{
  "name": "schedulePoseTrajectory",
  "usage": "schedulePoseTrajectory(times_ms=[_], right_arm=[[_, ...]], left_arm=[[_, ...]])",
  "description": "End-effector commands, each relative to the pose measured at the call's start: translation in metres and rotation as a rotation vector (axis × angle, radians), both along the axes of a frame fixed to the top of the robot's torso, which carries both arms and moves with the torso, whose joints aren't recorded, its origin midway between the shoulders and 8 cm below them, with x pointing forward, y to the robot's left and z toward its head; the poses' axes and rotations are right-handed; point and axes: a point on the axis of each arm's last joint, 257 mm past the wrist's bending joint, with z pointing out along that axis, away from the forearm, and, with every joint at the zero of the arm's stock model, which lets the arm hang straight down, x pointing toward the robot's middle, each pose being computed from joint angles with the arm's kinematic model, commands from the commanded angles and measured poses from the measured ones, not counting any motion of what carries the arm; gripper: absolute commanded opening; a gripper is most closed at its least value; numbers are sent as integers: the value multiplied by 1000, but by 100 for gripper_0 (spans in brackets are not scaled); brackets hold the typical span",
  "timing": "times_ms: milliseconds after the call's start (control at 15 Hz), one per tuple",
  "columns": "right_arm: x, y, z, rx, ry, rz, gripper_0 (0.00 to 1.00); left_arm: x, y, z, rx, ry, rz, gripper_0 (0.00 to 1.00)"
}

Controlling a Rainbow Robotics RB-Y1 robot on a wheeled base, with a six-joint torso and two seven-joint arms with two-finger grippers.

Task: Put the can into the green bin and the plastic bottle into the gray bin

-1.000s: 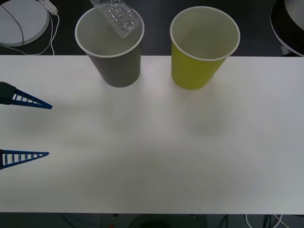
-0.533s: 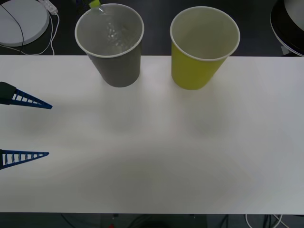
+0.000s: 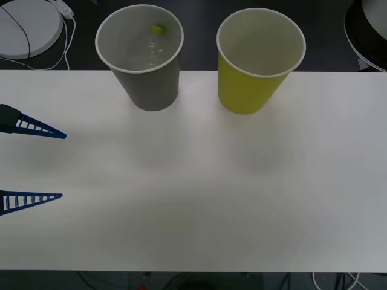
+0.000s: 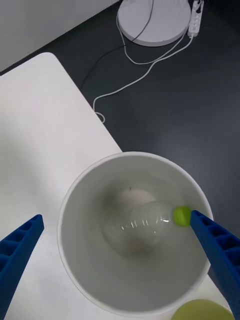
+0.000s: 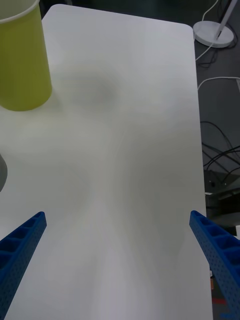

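Right gripper [image 4: 120, 260] hangs wide apart, empty, above the gray bin [image 4: 85, 280]; plastic bottle [image 4: 150, 222] lies inside. Left gripper [image 3: 33, 163] gapes wide at my nine o'clock. I judge a careless retreat could clip the rim and topple it toward the green bin [image 3: 254, 84] at three o'clock.

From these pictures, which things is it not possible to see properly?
- Clear plastic bottle with lime-green cap: front view, lower body behind the gray paper-cup bin wall.
- Yellow-green paper-cup bin: front view, its bottom is hidden by its own wall, so a can inside cannot be confirmed.
- Left gripper: front view, arm cut off by the edge.

Blue ribbed wedge fingers [image 3: 33, 128] (dark mount behind)
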Motion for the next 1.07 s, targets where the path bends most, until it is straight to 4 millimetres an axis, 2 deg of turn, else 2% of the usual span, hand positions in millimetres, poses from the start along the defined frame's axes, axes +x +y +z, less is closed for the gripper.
schedulePoseTrajectory(times_ms=[67,333,600,1067], right_arm=[[4,-5,-5,5,3,4,100],[7,-16,-10,35,24,42,100],[0,-34,-14,55,55,86,100],[-13,-91,-24,67,52,265,100]], left_arm=[[0,0,0,0,0,0,100],[0,0,0,0,0,0,100],[0,0,0,0,0,0,100],[0,0,0,0,0,0,100]])
